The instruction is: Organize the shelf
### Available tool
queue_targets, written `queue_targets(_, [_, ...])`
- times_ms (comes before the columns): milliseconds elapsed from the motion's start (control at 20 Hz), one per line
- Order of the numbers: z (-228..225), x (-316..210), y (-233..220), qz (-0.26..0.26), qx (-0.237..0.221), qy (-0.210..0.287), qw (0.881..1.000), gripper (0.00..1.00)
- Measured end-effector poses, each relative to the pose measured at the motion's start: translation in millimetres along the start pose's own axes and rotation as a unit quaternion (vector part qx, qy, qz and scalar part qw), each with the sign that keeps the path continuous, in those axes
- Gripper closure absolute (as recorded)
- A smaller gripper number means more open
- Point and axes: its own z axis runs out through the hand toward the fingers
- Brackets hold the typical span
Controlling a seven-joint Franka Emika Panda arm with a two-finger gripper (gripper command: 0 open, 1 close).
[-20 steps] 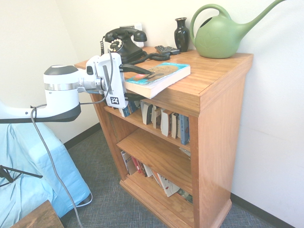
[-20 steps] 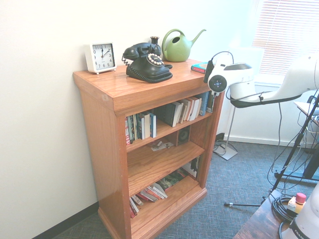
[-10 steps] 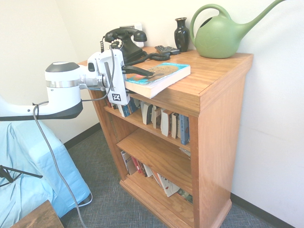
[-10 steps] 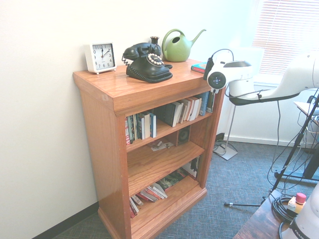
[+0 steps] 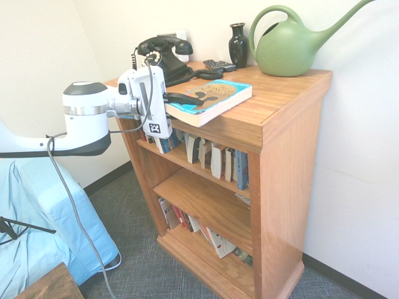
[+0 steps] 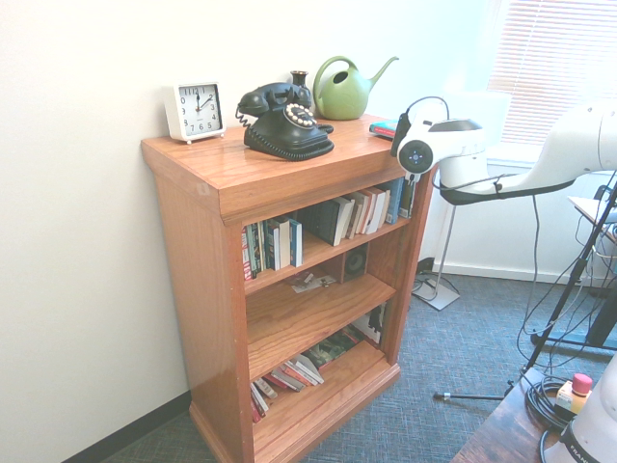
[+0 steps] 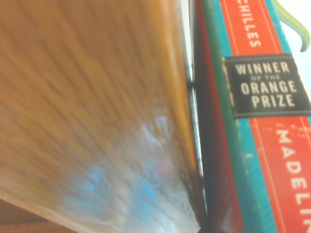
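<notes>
- Where the fingers (image 5: 187,99) reach level over the front edge of the shelf (image 5: 274,124), they are clenched on the near end of a teal-covered book (image 5: 212,99) lying flat on its top.
- Beyond them stand a black telephone (image 5: 161,57), a dark vase (image 5: 238,43) and a green watering can (image 5: 290,43).
- Risk: the hold takes only the book's edge, so its far end may sag or slip free once lifted.
- Pulled crookedly, the book could scrape the wood or nudge the telephone cord (image 5: 202,75) just beside it.
</notes>
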Motion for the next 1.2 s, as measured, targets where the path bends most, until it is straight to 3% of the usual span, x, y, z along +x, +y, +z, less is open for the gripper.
queue_targets(200, [-5,4,10,0.035,0.008,-0.019,0.999,1.0])
queue_targets(450, [-22,4,56,0.121,0.027,-0.075,0.989,1.0])
queue_targets(650, [-58,-7,105,0.204,0.08,-0.125,0.968,1.0])
queue_targets(850, [-85,-36,146,0.254,0.124,-0.16,0.946,1.0])
queue_targets(1000, [-100,-72,153,0.274,0.153,-0.19,0.93,1.0])
queue_targets(1200, [-130,-114,129,0.288,0.205,-0.231,0.907,1.0])
